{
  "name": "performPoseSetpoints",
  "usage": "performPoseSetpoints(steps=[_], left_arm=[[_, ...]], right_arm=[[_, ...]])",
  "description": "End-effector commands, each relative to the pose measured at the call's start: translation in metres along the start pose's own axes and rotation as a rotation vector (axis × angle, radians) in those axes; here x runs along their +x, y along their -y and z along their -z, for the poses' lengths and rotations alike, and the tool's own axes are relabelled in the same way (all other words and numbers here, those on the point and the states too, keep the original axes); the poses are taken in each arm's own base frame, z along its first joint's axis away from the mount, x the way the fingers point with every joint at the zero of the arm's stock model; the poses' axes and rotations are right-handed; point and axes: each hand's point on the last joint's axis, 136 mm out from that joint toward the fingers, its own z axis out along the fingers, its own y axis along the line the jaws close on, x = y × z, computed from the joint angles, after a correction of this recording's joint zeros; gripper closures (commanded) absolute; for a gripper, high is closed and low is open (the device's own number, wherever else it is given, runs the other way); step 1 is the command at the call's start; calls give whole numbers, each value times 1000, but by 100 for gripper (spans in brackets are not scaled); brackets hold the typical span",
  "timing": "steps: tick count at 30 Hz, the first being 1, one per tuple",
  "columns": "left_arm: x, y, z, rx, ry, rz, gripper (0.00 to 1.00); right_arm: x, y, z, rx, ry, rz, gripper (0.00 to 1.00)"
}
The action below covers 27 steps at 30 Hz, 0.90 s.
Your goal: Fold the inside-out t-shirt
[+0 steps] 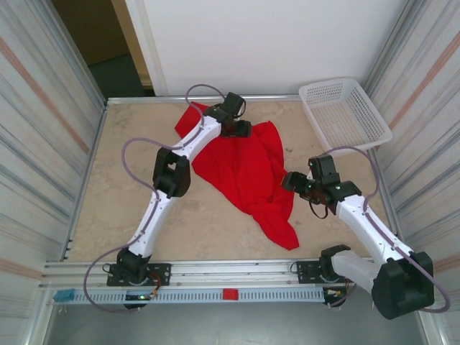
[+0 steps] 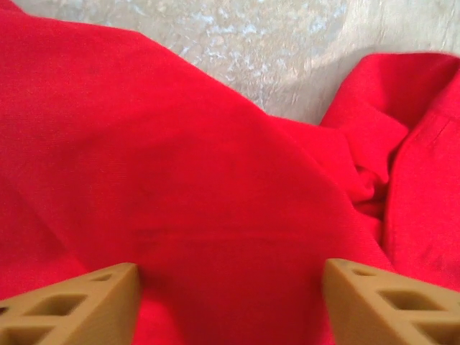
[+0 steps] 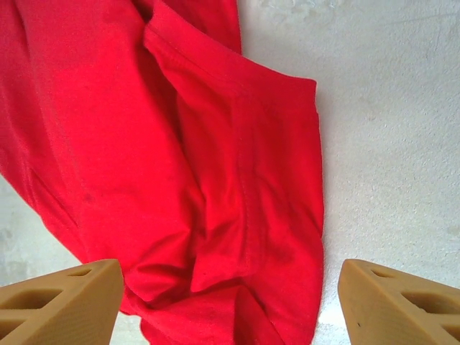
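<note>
The inside-out t-shirt is a bright red, rumpled heap in the middle of the table, with one end trailing toward the near right. No print is visible on it. My left gripper is down on the shirt's far edge. In the left wrist view its tan fingers stand apart, the left gripper open with red cloth lying between them. My right gripper hovers at the shirt's right side. In the right wrist view the right gripper is open above a seamed fold of the shirt.
A white plastic basket stands at the far right corner of the beige table. Striped curtains close in both sides and a rail runs along the near edge. Bare tabletop lies to the shirt's left and near side.
</note>
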Motion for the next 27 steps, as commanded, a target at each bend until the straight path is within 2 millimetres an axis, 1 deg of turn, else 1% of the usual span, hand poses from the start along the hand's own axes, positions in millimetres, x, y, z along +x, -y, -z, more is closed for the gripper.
performPoseSetpoints(steps=[1, 2, 3, 4, 5, 8, 10, 11, 12, 13, 15, 16, 18, 20, 21, 22, 24, 25, 27], left_arm=[[-13, 4, 4, 38, 31, 15, 74], [-16, 5, 6, 49, 38, 14, 92], [-21, 6, 13, 53, 50, 13, 100], [-26, 10, 22, 60, 68, -1, 100], [-31, 12, 32, 58, 89, -16, 100], [-48, 24, 85, 58, 190, -58, 100], [-53, 27, 131, 69, 275, -55, 100], [-51, 26, 150, 73, 303, -40, 100], [-46, 22, 176, 81, 337, -16, 100], [-39, 17, 197, 81, 367, 4, 100], [-16, 1, 230, 76, 407, 66, 100], [0, -10, 241, 71, 425, 101, 100], [35, -29, 258, 75, 454, 172, 100], [77, -56, 265, 41, 452, 248, 100], [102, -72, 268, 15, 448, 296, 100], [127, -88, 268, -9, 449, 342, 86], [172, -118, 264, -51, 444, 431, 49], [193, -133, 261, -73, 432, 470, 40], [221, -153, 262, -106, 413, 509, 33]], right_arm=[[-11, -12, 14, -32, 32, 10, 23], [-11, -12, 15, -32, 32, 12, 24], [-11, -12, 16, -31, 31, 13, 24], [-11, -13, 16, -30, 29, 17, 24], [-14, -15, 22, -42, 49, 21, 24], [-14, -17, 26, -55, 52, 25, 24], [-11, -18, 26, -63, 42, 26, 24], [-9, -19, 26, -66, 37, 28, 24], [-6, -19, 24, -69, 26, 33, 24], [-2, -19, 23, -71, 17, 38, 24], [4, -19, 20, -78, -1, 49, 24], [9, -19, 18, -82, -15, 54, 24], [17, -21, 13, -87, -39, 67, 24], [24, -22, 10, -81, -59, 83, 24], [29, -23, 8, -78, -70, 96, 24], [33, -24, 7, -76, -79, 110, 24], [42, -23, 4, -61, -97, 138, 24], [46, -24, 4, -60, -107, 156, 24], [56, -24, 0, -60, -129, 189, 24]])
